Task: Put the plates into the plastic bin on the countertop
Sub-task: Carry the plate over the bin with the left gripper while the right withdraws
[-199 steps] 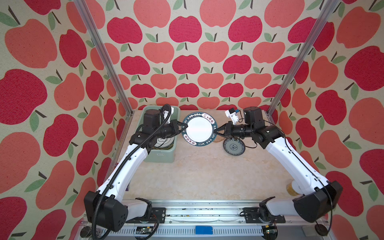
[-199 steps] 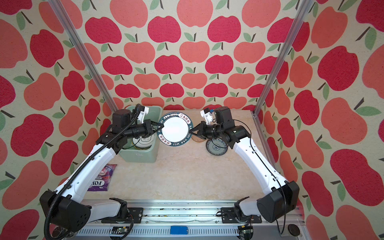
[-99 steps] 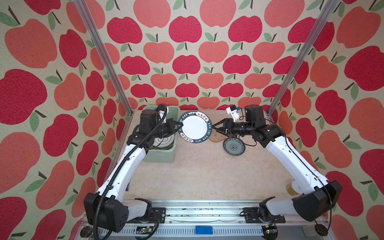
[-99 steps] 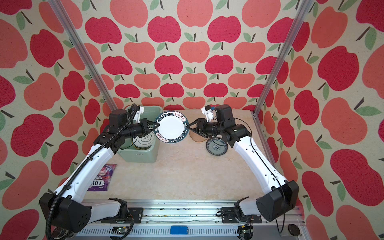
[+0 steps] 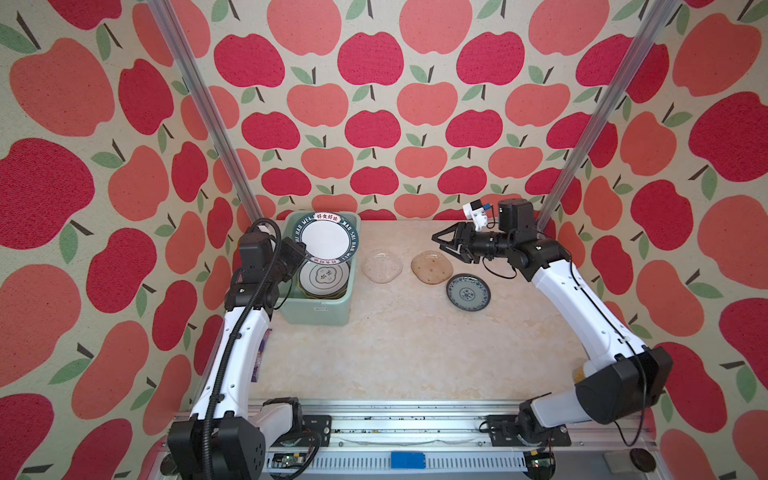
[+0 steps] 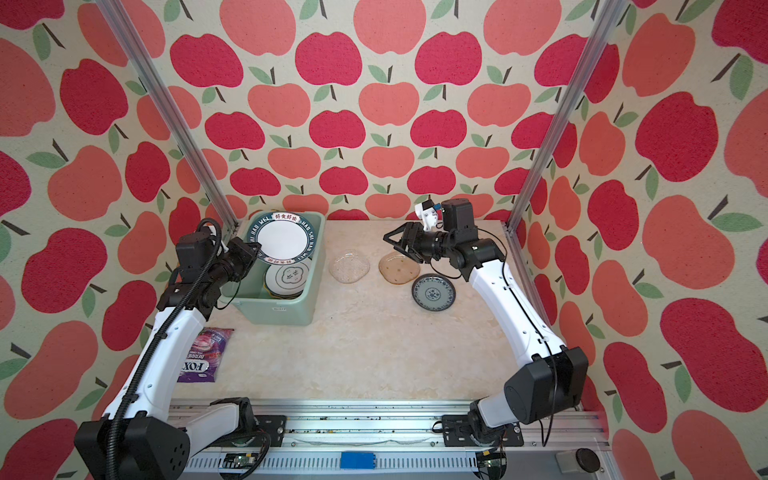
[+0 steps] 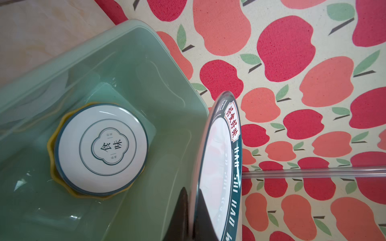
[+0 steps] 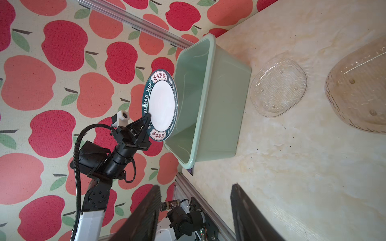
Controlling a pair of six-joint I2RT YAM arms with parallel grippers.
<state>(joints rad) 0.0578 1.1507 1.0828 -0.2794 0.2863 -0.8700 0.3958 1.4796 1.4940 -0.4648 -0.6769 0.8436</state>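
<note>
1. The left gripper [image 5: 303,255] pinches the edge of a lettered-rim plate [image 5: 325,239], held tilted over the mint-green plastic bin [image 5: 316,318].
2. Inside the bin, an emblem plate [image 5: 324,277] lies on a yellow plate [image 7: 52,146].
3. The right gripper [image 5: 441,243] hangs spread and empty near the amber plate [image 5: 432,268].
4. The clear plate [image 5: 381,266] and the grey-blue plate [image 5: 468,292] lie on the countertop [image 5: 395,353].

Showed bright, even, daylight-like light in both top views, with only faint soft shadows on the countertop [image 5: 415,353] at the foot of the plastic bin [image 5: 316,311]. Caught pale streaks of glare on the bin's inner walls in the left wrist view and washed the lettered plate [image 7: 217,158] above the bin to a white sheen, its near rim soft. Blurred the dark fingers [image 8: 146,217] of the right gripper [image 8: 196,187] in the right wrist view, well apart from the sharply rendered bin.
</note>
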